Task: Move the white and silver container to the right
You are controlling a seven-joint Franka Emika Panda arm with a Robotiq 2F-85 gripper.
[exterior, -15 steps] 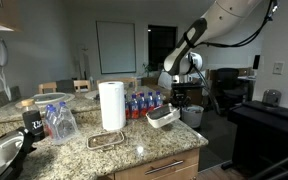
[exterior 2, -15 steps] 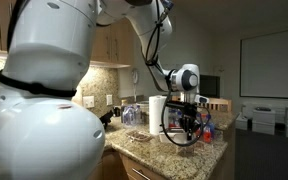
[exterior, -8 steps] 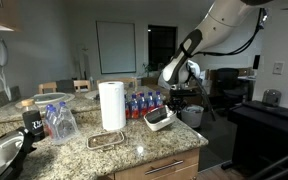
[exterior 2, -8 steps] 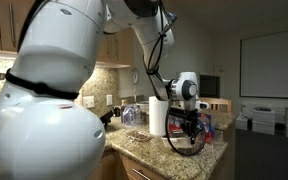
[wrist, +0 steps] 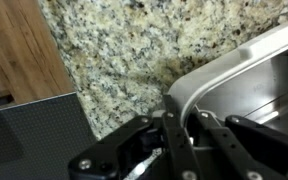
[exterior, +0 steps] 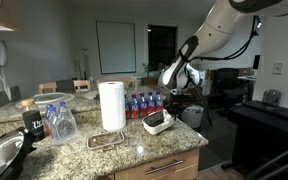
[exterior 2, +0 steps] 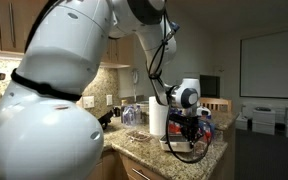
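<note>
wrist view: the gripper comes in from the bottom edge, and its two dark fingers stand pressed together on the shiny rim of the white and silver container, one on each side of the wall. the tub runs off to the right of the tool. its inside shows bare, glossy metal with soft reflections. speckled granite counter lies under and ahead of the fingers. a strip of wooden floor shows past the counter edge to the left.

in an exterior view the gripper hangs low over the counter and pinches the near end of the container. the container sits just under the tool, tilted. i cannot tell whether its far end touches the stone. a row of water bottles stands just behind the tool. the paper towel roll stands upright well to one side of it, with the clear lid in front of the roll.

in an exterior view from beside the arm, the gripper points down, and the container shows as a pale edge below it. the paper towel roll stands just beside the tool.
</note>
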